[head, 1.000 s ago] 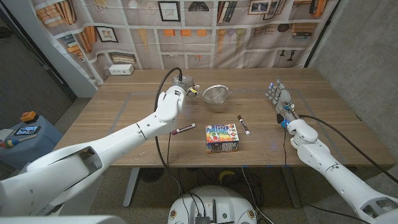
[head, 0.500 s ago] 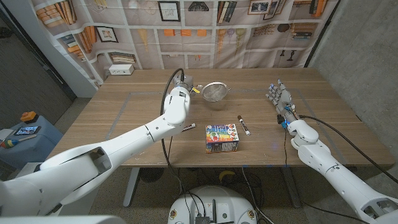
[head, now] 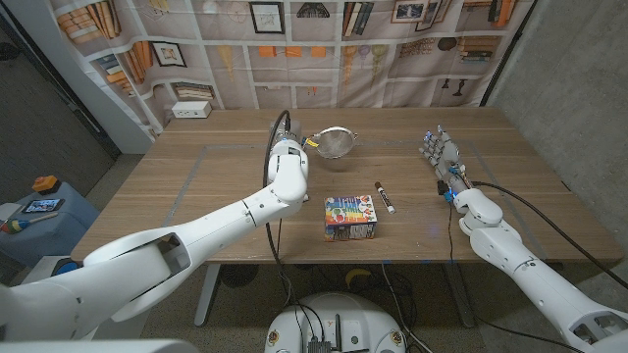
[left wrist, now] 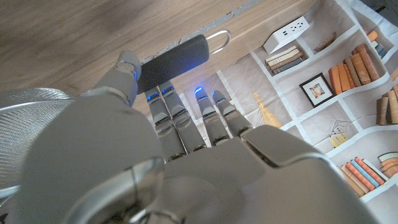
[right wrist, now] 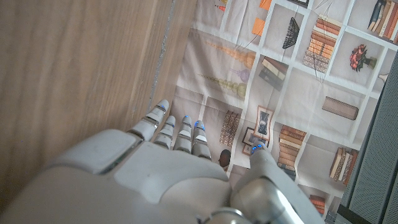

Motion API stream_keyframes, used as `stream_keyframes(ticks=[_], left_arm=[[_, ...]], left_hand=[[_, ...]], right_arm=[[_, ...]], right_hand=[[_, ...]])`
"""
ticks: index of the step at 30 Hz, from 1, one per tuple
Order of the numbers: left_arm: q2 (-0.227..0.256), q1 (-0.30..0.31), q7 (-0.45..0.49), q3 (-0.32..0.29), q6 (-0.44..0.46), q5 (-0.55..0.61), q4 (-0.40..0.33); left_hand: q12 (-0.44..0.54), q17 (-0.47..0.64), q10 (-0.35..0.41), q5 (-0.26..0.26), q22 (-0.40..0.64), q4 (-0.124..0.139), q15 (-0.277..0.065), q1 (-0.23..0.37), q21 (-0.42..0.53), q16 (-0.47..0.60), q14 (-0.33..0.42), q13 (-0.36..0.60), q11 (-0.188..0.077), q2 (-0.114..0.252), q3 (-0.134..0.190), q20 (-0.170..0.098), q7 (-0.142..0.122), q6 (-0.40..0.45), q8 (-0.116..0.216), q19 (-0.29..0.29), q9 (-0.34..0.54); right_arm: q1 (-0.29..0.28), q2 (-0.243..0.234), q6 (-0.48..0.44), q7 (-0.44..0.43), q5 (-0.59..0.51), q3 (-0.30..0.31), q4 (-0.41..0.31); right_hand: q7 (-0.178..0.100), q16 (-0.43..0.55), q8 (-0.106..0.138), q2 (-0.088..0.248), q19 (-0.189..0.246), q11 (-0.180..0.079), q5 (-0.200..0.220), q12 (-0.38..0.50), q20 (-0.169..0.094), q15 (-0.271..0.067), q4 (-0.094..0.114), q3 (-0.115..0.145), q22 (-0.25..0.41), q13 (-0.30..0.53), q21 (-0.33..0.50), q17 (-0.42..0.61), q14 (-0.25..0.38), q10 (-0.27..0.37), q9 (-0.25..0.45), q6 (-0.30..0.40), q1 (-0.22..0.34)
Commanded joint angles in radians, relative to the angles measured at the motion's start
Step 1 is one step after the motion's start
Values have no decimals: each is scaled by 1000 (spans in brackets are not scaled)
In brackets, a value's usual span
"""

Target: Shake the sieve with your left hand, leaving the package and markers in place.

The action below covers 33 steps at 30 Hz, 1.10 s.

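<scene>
While the left hand (left wrist: 186, 168) grips its black handle, the sieve (head: 337, 143) bowl extends toward three o'clock

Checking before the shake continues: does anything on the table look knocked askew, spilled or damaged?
Nothing stands out. The left hand holds the sieve by its handle; the package sits square, one marker lies beside it, and nothing is spilled.

Left arm stretched to upper centre of the head view, white left hand (left wrist: 186, 155) gripping. Right hand (head: 441, 153) at right, fingers (right wrist: 177, 130) extended, holding nothing.
</scene>
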Motion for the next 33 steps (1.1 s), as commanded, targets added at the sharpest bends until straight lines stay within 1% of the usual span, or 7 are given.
stream_keyframes(ticks=[1, 13, 15, 22, 27, 31, 33], left_arm=[[9, -10, 1, 8, 13, -36, -9], [79, -12, 56, -19, -141, -163, -49], [100, -19, 61, -23, -196, -193, -54], [127, -21, 86, -35, -272, -234, -54], [164, -23, 110, -52, -376, -283, -55], [174, -27, 108, -56, -414, -291, -51], [187, -26, 122, -62, -457, -304, -49]], left_hand=[[3, 5, 23, 4, 3, 0, -158, 50, 6, 3, 14, 4, -18, 58, -2, -3, -6, 132, 1, 9, 6], [0, 4, 19, 4, 4, 0, -159, 54, 4, 1, 15, 3, -18, 54, -8, -5, -15, 132, -2, 6, 5], [0, 4, 18, 4, 4, 1, -159, 54, 4, 0, 15, 3, -18, 53, -9, -5, -19, 133, -2, 6, 5], [-1, 4, 18, 3, 4, 3, -159, 53, 5, -1, 14, 3, -19, 53, -13, -4, -24, 134, -1, 7, 8], [-1, 4, 18, 3, 4, 4, -160, 53, 5, -2, 13, 3, -19, 53, -16, -6, -30, 134, -1, 8, 11], [-2, 4, 17, 3, 4, 5, -160, 52, 6, -2, 12, 3, -19, 53, -18, -8, -31, 132, -2, 11, 12], [-2, 4, 16, 2, 4, 6, -160, 51, 6, -2, 12, 4, -19, 52, -20, -8, -33, 132, -2, 12, 12]], right_arm=[[2, 1, 0, 1, 1, -1, 3], [13, 13, 1, 4, 2, -6, 21], [12, 14, 0, 2, 2, -6, 21], [9, 16, 0, -4, 1, -7, 19], [9, 18, 1, -7, 0, -7, 19], [9, 20, 3, -8, -1, -8, 19], [8, 20, 1, -11, -2, -8, 17]], right_hand=[[-2, 5, 3, 0, 2, 2, -2, 2, -1, 1, 1, 5, 5, 3, 1, 2, 2, 7, 2, 9, -1], [-2, 6, 2, 1, 2, 2, -2, 2, 0, 1, 0, 6, 5, 3, 1, 2, 2, 7, 2, 9, -2], [-3, 6, 2, 1, 1, 3, -2, 2, -1, 1, -1, 6, 5, 3, 1, 2, 2, 7, 2, 9, -2], [-3, 6, 3, 1, 2, 3, -2, 2, -1, 1, -1, 7, 5, 3, 1, 1, 1, 7, 2, 10, -3], [-3, 7, 2, 1, 2, 3, -2, 2, -1, 1, -1, 7, 5, 3, 1, 1, 1, 6, 2, 10, -4], [-3, 7, 2, 1, 1, 3, -2, 2, -1, 0, -2, 8, 5, 3, 1, 1, 2, 6, 2, 10, -3], [-3, 7, 2, 2, 1, 3, -2, 2, -1, 1, -3, 9, 5, 3, 1, 0, 2, 6, 2, 10, -3]])
